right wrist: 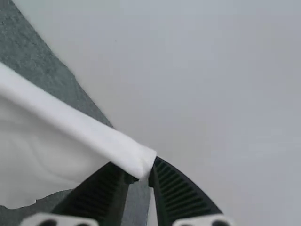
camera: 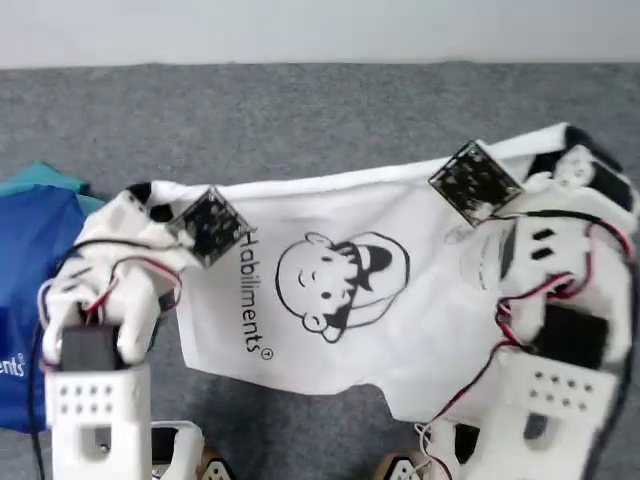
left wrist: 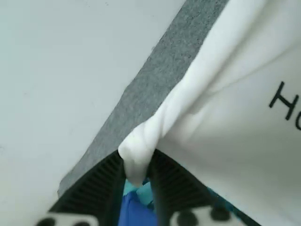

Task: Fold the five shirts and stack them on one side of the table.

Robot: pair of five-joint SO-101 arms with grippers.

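Observation:
A white shirt (camera: 340, 290) with a black cartoon print and lettering hangs stretched between the two arms, lifted above the grey table (camera: 300, 120). My left gripper (left wrist: 137, 179) is shut on a bunched corner of the white shirt (left wrist: 221, 94), at the left end in the high view (camera: 140, 195). My right gripper (right wrist: 140, 172) is shut on the folded edge of the shirt (right wrist: 70, 127), at the far right in the high view (camera: 570, 140). A blue shirt (camera: 30, 280) over a teal one lies at the table's left edge.
The grey carpet-like table surface runs to a pale wall (camera: 320, 30) at the back. The arm bases (camera: 95, 420) stand at the near edge, with red and black cables over them.

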